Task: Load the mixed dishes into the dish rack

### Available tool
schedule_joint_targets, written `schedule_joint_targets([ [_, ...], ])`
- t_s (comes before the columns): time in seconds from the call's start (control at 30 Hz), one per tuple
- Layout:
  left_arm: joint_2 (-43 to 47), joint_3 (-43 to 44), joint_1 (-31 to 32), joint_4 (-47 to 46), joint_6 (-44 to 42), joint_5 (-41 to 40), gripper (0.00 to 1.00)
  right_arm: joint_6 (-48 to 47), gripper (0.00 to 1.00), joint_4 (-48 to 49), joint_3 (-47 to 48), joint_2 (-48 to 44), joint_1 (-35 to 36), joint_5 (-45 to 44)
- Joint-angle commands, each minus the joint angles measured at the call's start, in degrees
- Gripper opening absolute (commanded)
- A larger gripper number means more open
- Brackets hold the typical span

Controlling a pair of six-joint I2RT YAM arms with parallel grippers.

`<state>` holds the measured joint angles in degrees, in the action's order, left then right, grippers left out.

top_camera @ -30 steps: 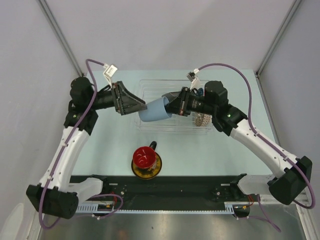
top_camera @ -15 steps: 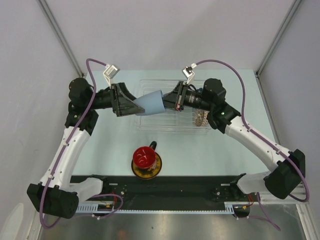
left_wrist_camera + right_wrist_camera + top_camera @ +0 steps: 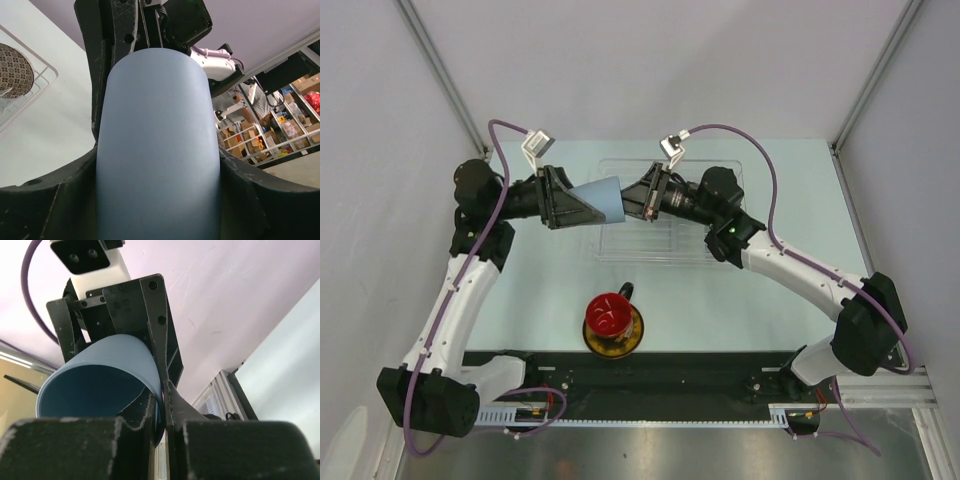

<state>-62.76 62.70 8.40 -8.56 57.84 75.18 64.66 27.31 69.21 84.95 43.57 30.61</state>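
Note:
The small light-blue cup [image 3: 603, 198] hangs sideways in the air above the left part of the see-through dish rack [image 3: 660, 248]. My left gripper [image 3: 582, 205] is shut on the cup's body [image 3: 157, 150], one finger on each side. My right gripper [image 3: 632, 194] is shut on the cup's rim [image 3: 150, 371], one finger inside and one outside. The right wrist view looks into the open mouth of the cup [image 3: 95, 390], with the left gripper [image 3: 145, 310] behind it. The black mug [image 3: 610, 314] with its red inside stands on the yellow saucer [image 3: 616, 345] at the front of the table.
A round brown-patterned dish [image 3: 12, 70] lies in the rack, seen at the left edge of the left wrist view. The right arm [image 3: 790, 268] crosses over the rack's right part and hides what lies there. Walls stand to the left, right and back.
The cup has moved left and up over the rack. The right arm reached left with it, and the left gripper's fingers now close round its body.

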Motion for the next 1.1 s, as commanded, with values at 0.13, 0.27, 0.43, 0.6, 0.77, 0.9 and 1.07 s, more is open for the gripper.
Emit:
schedule_joint_targets([
  [0.13, 0.36, 4.27, -1.54, 5.47, -6.94, 0.41, 0.00, -3.83, 0.32, -9.62, -0.39, -1.53, -0.41, -2.74],
  [0.27, -2.87, 9.80, -4.62, 19.32, -17.46, -0.29, 0.00, -11.03, 0.60, -29.17, -0.48, -5.31, -3.92, -5.38],
  [0.43, -12.90, 27.91, -5.87, 54.76, -52.46, -24.72, 0.00, -22.55, 0.65, -47.41, -0.57, -12.34, -10.25, -14.76],
  [0.6, -20.98, 35.01, 4.23, 59.44, -63.44, -53.41, 0.00, -26.16, 0.65, -52.89, -1.01, -22.62, -12.46, -22.34],
  [0.77, -31.97, 41.01, 10.67, 61.12, -64.26, -63.04, 0.00, -27.22, 0.64, -54.37, -1.18, -28.43, -12.55, -28.23],
  [0.9, -35.41, 39.10, 10.76, 55.77, -64.88, -64.00, 0.00, -27.40, 0.63, -56.05, -2.76, -32.12, -12.55, -30.34],
  [1.07, -44.09, 41.80, 11.19, 55.75, -65.93, -64.28, 0.00, -27.31, 0.62, -56.93, -4.69, -35.90, -12.55, -32.02],
])
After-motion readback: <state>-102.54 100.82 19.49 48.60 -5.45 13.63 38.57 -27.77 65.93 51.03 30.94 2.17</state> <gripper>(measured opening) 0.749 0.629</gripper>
